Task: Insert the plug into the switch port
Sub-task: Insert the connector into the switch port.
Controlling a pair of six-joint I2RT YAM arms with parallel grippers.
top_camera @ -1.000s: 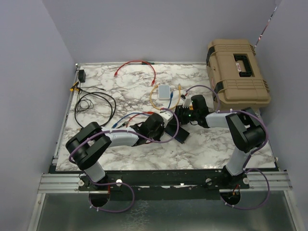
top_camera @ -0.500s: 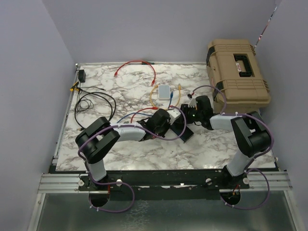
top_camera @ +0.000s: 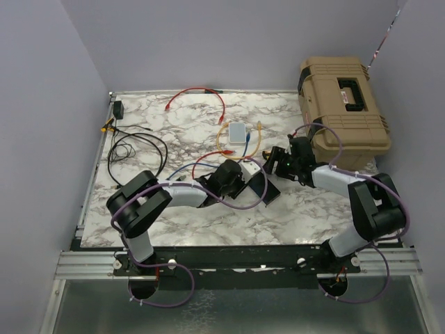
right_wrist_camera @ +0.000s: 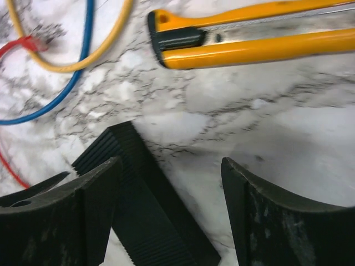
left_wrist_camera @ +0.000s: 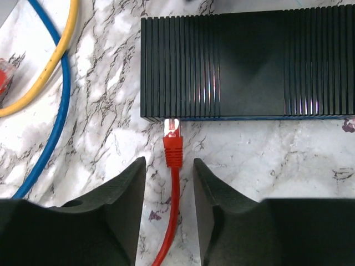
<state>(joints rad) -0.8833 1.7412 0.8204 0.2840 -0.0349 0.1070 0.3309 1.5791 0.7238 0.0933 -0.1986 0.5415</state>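
Jaws of both low arms gape empty, left pair flanking the plug [left_wrist_camera: 173, 138] at the switch [left_wrist_camera: 244, 61].

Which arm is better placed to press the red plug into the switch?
Left, probably. The left gripper, open, straddles the red cable just behind the plug, which meets the switch edge. The right gripper, also open, is at a switch corner, away from that plug.

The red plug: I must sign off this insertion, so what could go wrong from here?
The red plug shows its clear tip outside the switch edge, so it may be partly seated and slip out. The left pincer stands open astride the red cable; backing away carelessly could snag it.
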